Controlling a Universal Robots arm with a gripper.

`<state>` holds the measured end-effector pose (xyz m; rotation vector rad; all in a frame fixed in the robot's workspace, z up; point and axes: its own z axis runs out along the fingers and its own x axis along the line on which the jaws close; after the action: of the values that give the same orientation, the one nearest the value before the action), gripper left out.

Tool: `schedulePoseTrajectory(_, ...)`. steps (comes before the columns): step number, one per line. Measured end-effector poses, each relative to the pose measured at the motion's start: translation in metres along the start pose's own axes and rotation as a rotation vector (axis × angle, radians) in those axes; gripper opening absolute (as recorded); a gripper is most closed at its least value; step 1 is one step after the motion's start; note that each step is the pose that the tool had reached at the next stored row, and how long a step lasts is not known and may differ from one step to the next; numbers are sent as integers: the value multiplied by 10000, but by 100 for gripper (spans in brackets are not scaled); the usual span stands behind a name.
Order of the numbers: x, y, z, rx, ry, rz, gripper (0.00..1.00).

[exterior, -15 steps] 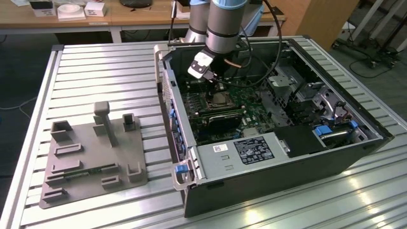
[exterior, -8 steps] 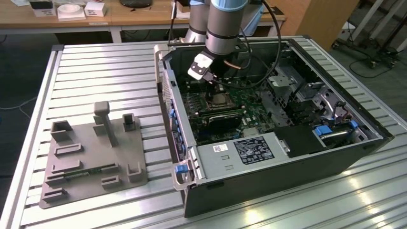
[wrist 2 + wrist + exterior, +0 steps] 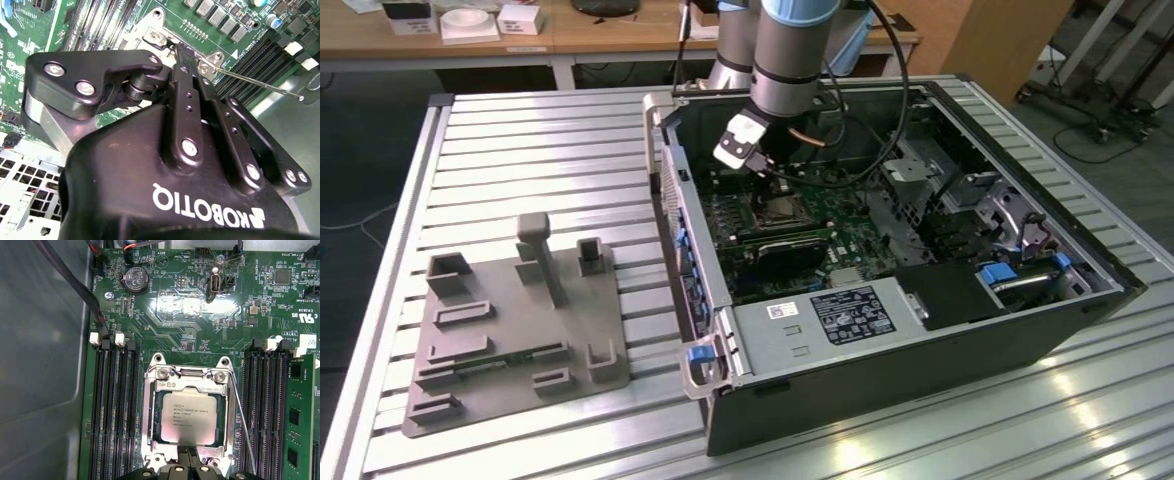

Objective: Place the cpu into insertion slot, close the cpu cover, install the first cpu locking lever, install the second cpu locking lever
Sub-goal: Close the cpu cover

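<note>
We see the arm [image 3: 787, 60] reaching down into an open computer case [image 3: 921, 370] that lies on its side on a slatted metal table [image 3: 534, 130]. A grey moulded fixture [image 3: 520, 340] sits on the same table, well apart from the case toward the exterior view's left. A labelled grey box [image 3: 854, 315] fills the near end of the case.

In the first wrist view, the cpu [image 3: 189, 416] lies flat in its socket on the green motherboard [image 3: 190, 315], print side up. The cpu cover [image 3: 151, 415] is down around it, framing the chip on all sides. Rows of black memory slots [image 3: 117, 410] flank the socket on both sides. A thin wire locking lever [image 3: 242, 425] runs along one side of the socket and angles away from the cover, so we judge it unlatched. In the second wrist view, the other locking lever juts out over the board with its end free.

The gripper [image 3: 188, 456] stands at the socket's edge opposite the hinge screws. Its fingers [image 3: 187, 95] are drawn close together, with no gap that we can make out between the tips. The tips sit right at the cover's rim. They may be touching it, but their own bulk hides the contact, and nothing is pinched between them.
</note>
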<state>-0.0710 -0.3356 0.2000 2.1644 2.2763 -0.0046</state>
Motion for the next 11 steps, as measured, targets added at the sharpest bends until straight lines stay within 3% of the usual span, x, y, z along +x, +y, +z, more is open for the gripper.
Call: schedulePoseTrajectory(11,0,0,-79,-210,-6,-5,10)
